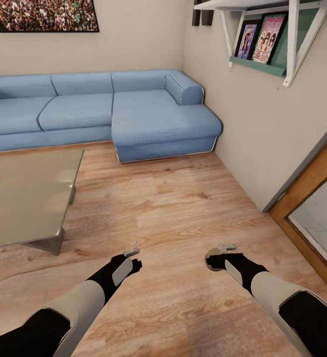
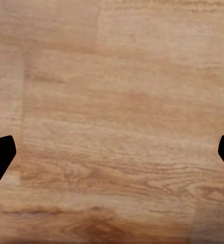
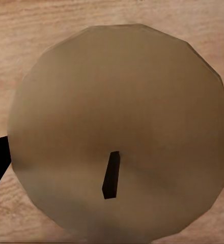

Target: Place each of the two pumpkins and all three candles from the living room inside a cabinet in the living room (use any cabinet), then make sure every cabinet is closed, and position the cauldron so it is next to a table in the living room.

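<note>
At left the coffee table (image 1: 20,198) stood bare near the blue sofa (image 1: 134,109), with no cabinet, pumpkin or cauldron in sight, so I judged most of the task still open. My left tool (image 1: 132,253) hung wide and empty over the wooden floor (image 1: 183,208). My right tool (image 1: 222,250) held one candle (image 3: 119,132), wick end facing its camera, fingertips at the sides.

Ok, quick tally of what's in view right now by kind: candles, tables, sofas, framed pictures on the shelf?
Candles: 1, the candle held in the right gripper, wick towards the wrist camera.
Tables: 1, the coffee table.
Sofas: 1, the blue sofa.
Framed pictures on the shelf: 2.
Total: 5.
The left gripper holds nothing, jaws apart.
</note>
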Available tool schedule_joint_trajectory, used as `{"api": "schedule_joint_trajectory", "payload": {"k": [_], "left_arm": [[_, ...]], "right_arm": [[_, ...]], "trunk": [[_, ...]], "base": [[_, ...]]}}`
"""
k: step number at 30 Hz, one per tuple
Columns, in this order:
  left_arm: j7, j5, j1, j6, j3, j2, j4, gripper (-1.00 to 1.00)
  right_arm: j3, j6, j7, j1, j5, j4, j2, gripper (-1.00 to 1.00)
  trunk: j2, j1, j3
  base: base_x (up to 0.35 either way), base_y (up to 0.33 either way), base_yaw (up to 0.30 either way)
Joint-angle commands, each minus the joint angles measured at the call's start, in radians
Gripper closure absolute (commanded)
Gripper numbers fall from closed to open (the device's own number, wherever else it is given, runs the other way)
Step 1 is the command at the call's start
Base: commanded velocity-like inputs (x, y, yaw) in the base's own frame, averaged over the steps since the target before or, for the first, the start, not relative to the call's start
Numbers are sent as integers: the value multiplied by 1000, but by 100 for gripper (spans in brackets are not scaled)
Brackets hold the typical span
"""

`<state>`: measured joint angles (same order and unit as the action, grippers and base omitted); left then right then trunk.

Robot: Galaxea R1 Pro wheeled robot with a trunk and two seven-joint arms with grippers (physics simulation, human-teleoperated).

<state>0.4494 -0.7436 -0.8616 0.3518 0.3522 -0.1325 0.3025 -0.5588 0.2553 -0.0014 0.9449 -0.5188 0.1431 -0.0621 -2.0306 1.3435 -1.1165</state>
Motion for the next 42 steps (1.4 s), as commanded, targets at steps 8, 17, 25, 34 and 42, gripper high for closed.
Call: {"api": "schedule_joint_trajectory", "payload": {"k": [8, 17, 25, 34, 42], "left_arm": [[8, -8, -1, 3, 8, 1, 1, -100], [8, -8, 3, 1, 8, 1, 1, -100], [8, -8, 7, 1, 8, 1, 1, -100], [8, -7, 7, 1, 8, 3, -16, -100], [8, -11, 7, -12, 5, 8, -107, -100]], "right_arm": [[-6, 5, 0, 0, -3, 2, -1, 100], [-6, 42, 0, 0, -3, 2, -1, 100], [-6, 47, 0, 0, -3, 2, -1, 100], [-8, 87, 4, -7, -1, -16, -21, 100], [-9, 88, 64, -72, 0, -19, -29, 100]], "trunk": [[0, 0, 11], [0, 0, 25], [0, 0, 37], [0, 0, 50], [0, 0, 61]], "base": [[-26, -28, 121], [0, 0, 130], [0, 0, 141], [0, 0, 153], [0, 0, 164]]}}
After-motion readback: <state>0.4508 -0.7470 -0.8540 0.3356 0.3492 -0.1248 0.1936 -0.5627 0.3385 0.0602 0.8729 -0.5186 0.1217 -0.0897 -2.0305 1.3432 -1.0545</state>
